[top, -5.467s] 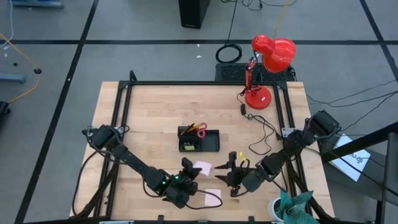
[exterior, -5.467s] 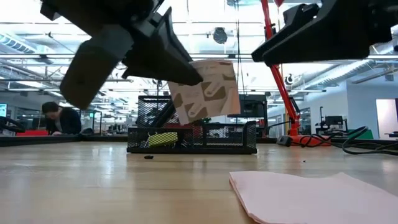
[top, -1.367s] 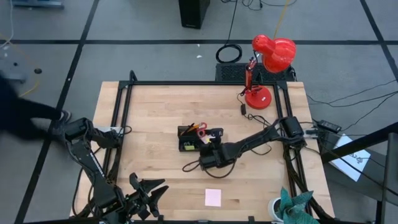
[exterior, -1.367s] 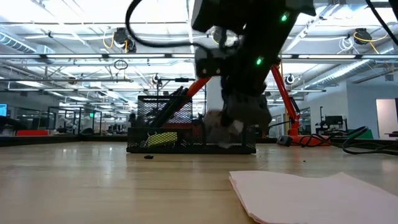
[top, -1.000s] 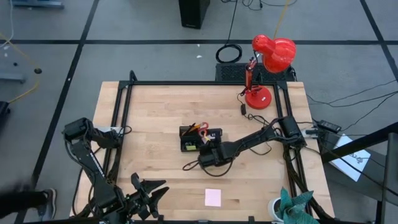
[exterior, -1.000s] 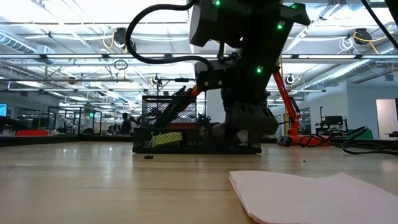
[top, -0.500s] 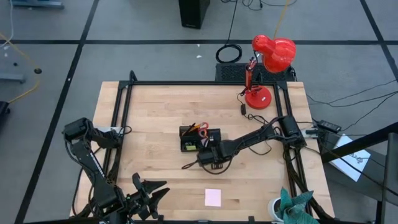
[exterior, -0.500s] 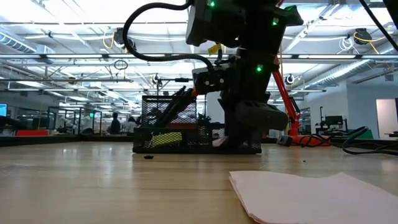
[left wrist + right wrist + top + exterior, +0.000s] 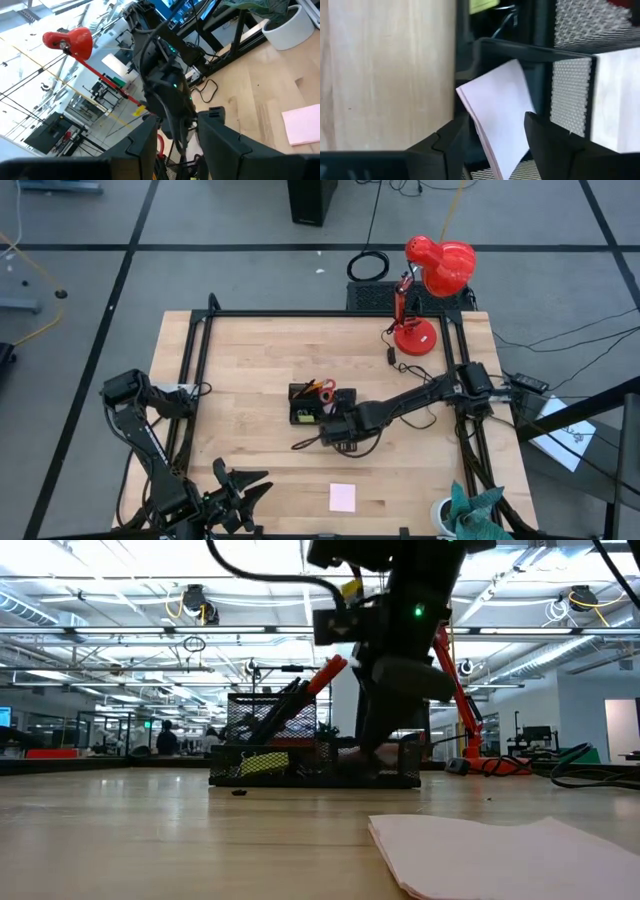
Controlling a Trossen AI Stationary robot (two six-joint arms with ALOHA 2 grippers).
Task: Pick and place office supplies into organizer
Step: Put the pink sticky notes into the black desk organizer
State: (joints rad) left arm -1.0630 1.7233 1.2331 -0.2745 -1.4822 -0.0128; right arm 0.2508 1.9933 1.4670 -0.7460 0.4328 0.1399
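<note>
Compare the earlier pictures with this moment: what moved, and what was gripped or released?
The right gripper carried a pink sticky-note pad from the table's front to the organizer, lowered it into the right-hand compartment, then opened and let go. The left gripper withdrew to the front left corner and waits there. The second pink pad near the front edge and the red lamp stayed put.

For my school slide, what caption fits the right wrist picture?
Open right hand over the pink sticky-note pad in the black organizer.
</note>
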